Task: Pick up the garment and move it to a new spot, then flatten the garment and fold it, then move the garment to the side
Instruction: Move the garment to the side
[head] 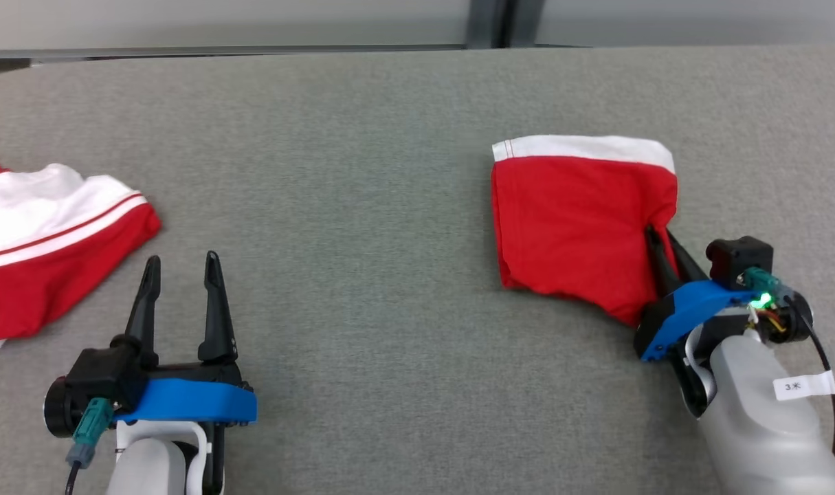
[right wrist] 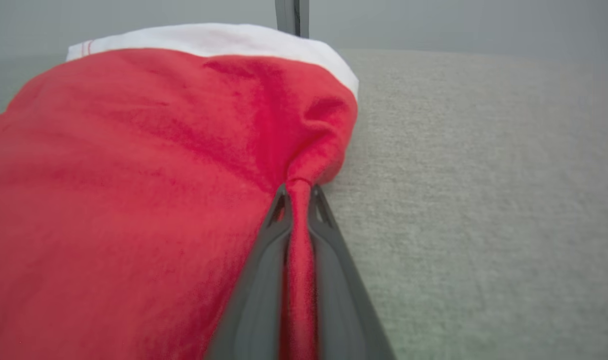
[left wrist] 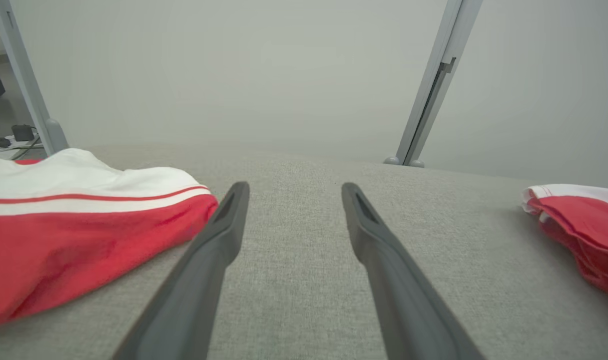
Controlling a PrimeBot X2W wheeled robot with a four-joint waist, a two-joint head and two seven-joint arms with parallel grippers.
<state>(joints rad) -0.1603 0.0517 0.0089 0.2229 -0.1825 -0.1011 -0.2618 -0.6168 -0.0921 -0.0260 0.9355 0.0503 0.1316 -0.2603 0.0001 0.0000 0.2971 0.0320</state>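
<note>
tabletop (head: 362, 172): grey fabric, carries everything
garment (head: 575, 220): red, white band along its far edge, lies on the right half of the tabletop; looks folded, near square, so no clear long axis; band runs left-right
second garment (head: 46, 240): red and white with a red stripe, far left edge, well apart from the first
key relation: garment spreads forward and left from the right fingers; grip sits on its near right edge, so a pull drags the bulk behind the pinch
nearer arm: right, touching the garment; left is well apart from it, closer to the second garment
right fingers (head: 654, 234): closed on a bunched red fold of the garment (right wrist: 133, 175), cloth squeezed between the tips (right wrist: 283, 200)
left fingers (head: 214, 295): spread wide, holding nothing, over bare tabletop (left wrist: 293, 280)
step, my guess: start of a lift or drag, probably toward the side
writing: white tag (head: 804, 385) on the right forearm reads "3" plus a star-like mark; no brand readable on either garment
</note>
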